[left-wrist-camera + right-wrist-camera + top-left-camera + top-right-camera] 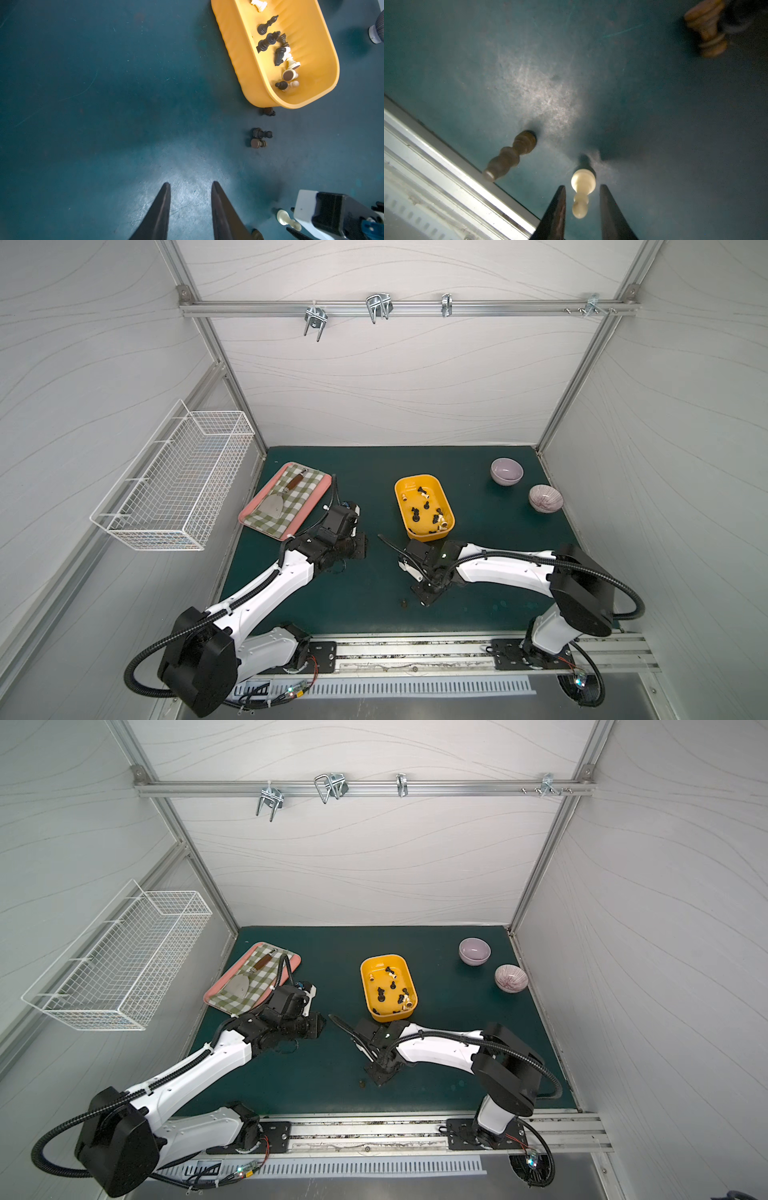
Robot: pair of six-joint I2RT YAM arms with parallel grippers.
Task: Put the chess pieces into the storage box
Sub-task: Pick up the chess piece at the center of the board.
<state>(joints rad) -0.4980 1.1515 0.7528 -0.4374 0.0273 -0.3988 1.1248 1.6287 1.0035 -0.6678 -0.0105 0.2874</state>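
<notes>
The yellow storage box (400, 494) (366, 977) sits mid-table in both top views and holds several dark and cream chess pieces (268, 41). My left gripper (190, 184) hangs open over bare mat with nothing between its fingers. Three dark pieces (262, 133) lie on the mat between it and the box (249, 68). My right gripper (582, 187) (427, 600) is low near the table's front, open, with its fingers on either side of a cream pawn (583, 180) and gaps on both sides. Beside it is a dark piece (510, 155) (404, 605). A brown piece (707, 31) lies farther off.
A pink tray (249, 512) with checked cloth and a spatula lies back left, close behind my left arm. A white wire basket (174, 485) hangs on the left wall. Two bowls (506, 471) (545, 498) stand back right. A metal rail (446, 176) runs along the front edge.
</notes>
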